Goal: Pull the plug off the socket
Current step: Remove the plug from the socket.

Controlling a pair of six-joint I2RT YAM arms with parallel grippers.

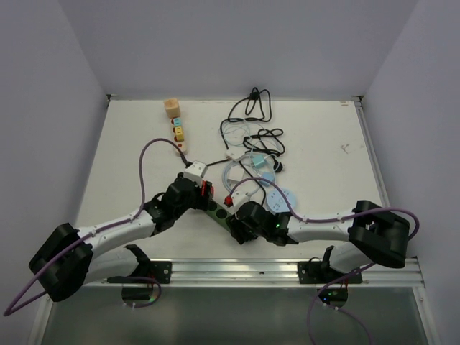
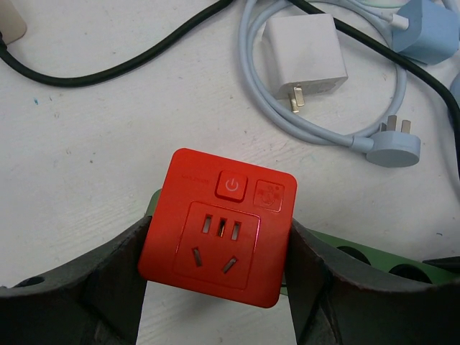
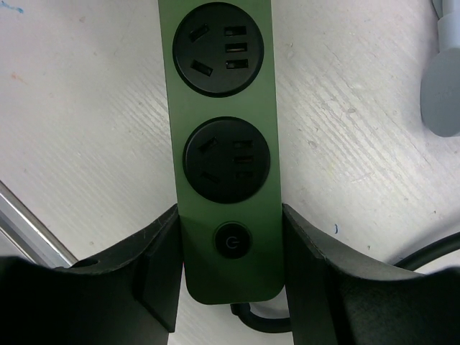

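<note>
Left wrist view: the left gripper (image 2: 219,262) is clamped on the red plug (image 2: 224,215), one dark finger (image 2: 118,269) pressed to each side of the square body. The plug's face points up at the camera, showing a power button, a small square beside it and the outlet slots below. It sits on the green power strip (image 2: 345,251), whose strip edge and black sockets show just past the right-hand finger.

Right wrist view: the right gripper (image 3: 230,251) is closed narrow on the strip's other end, its fingers against both long edges beside the round switch (image 3: 228,241). The long axis runs straight away from the fingers, with two black round sockets (image 3: 226,159) beyond the switch. A black cord leaves the strip's near end.

From the top external view, the strip (image 1: 219,213) lies diagonally, far-left to near-right. The red plug (image 1: 207,190) is at the far-left end and the right gripper (image 1: 241,226) at the near-right end.

Just beyond the plug lie a white charger (image 2: 305,50) with its prongs showing and a pale blue cable (image 2: 316,129) ending in a three-pin plug (image 2: 394,149). A black cable (image 2: 108,73) and a blue adapter (image 2: 430,29) lie there too. None of them touches the red plug. Farther back on the table (image 1: 323,136) are a coil of black cable (image 1: 251,108) and a wooden block (image 1: 171,108), well apart from both grippers.
</note>
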